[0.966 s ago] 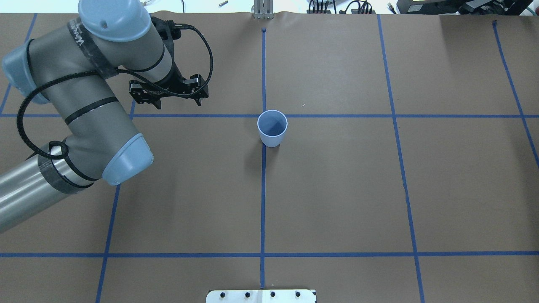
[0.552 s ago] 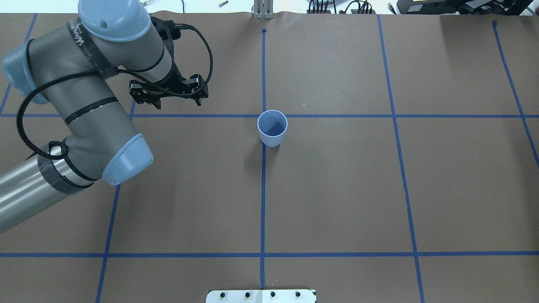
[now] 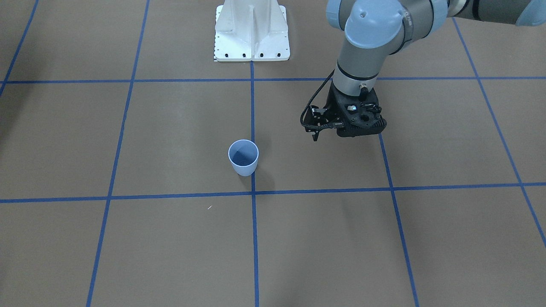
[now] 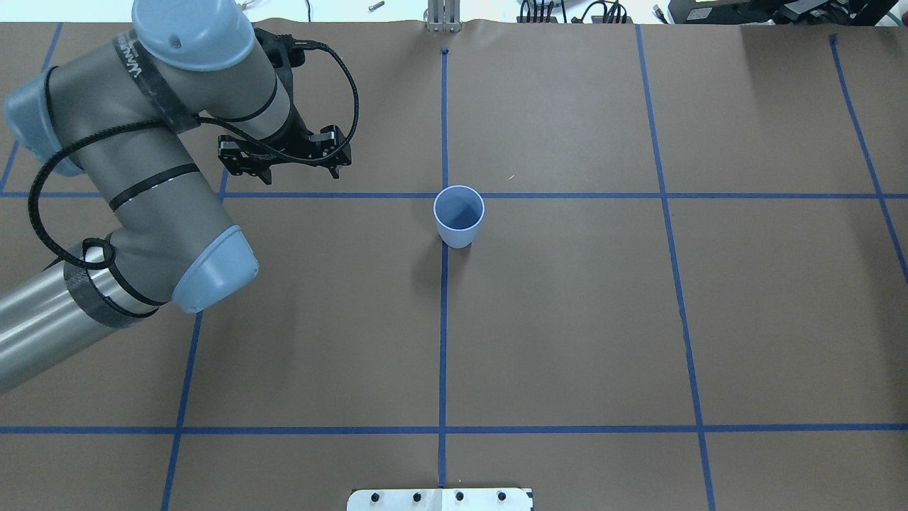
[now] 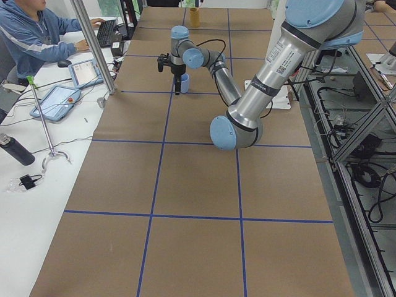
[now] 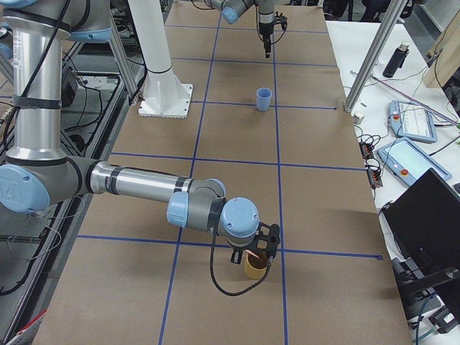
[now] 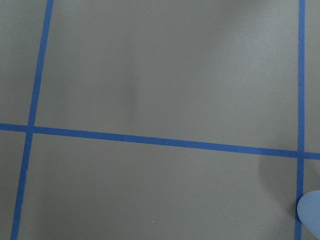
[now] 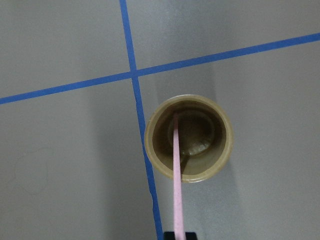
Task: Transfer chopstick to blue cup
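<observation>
Hovering over tan cup point(image 8: 220, 145), right fingers point(image 8: 168, 235) pinch chopstick point(image 8: 177, 185); left arm point(image 4: 142, 177) near blue cup point(image 4: 459, 238), left fingers point(image 4: 267, 174) spread.

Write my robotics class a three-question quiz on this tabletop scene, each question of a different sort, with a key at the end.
1. True or false: the blue cup stands upright with nothing in it.
2. Where does the lower end of the chopstick sit? A: inside the tan cup. B: inside the blue cup. C: in neither cup.
3. Fill in the blank: the left gripper, beside the blue cup, is ____ (open or shut).

Key: 1 true; 2 A; 3 open.
</observation>
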You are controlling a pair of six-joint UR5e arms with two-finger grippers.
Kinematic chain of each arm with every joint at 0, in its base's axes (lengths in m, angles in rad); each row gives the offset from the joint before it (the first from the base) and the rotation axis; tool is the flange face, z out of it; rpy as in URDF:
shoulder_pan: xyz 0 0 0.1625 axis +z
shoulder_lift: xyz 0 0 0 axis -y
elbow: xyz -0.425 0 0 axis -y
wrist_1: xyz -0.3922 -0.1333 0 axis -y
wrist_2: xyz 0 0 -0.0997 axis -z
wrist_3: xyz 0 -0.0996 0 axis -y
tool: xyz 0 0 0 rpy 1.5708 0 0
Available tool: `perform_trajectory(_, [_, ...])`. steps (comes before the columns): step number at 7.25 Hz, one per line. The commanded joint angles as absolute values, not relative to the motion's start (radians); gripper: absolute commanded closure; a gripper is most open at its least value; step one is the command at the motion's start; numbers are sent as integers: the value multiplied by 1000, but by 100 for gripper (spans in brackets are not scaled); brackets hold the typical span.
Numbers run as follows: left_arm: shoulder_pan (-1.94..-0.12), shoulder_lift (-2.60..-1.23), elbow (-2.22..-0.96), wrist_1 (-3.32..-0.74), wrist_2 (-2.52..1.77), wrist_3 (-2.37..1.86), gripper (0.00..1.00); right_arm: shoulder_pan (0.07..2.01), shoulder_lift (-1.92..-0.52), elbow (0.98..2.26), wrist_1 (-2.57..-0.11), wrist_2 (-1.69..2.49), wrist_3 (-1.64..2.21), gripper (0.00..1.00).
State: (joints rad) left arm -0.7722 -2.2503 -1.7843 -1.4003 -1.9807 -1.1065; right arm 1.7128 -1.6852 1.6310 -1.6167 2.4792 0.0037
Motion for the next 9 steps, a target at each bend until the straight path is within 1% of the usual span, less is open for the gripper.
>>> perform_trajectory(1, [-772, -2247, -1779, -1422, -1980, -1106, 2, 1744, -1687, 1753, -1760, 2455, -18, 100])
perform_trajectory(3, [-773, -2246, -1778, -1425, -1980, -1104, 2, 1790, -1680, 1822, -1894, 2412, -102, 100])
perform_trajectory(5, [-776, -2243, -1782, -1425, -1980, -1100, 2, 1799, -1678, 1880, -1951, 2388, -112, 100])
perform_trajectory(6, [-779, -2214, -1801, -1427, -1982, -1089, 2, 1802, -1661, 1910, -2000, 2381, -112, 100])
perform_trajectory(7, [-791, -2203, -1804, -1427, -1982, -1059, 2, 1816, -1623, 1942, -2079, 2347, -115, 100])
perform_trajectory(8, [-823, -2189, -1812, -1425, -1986, -1010, 2, 1831, -1546, 1963, -2180, 2345, -117, 100])
perform_trajectory(9, [-839, -2134, -1851, -1425, -1999, -953, 2, 1827, -1441, 1968, -2291, 2345, -117, 100])
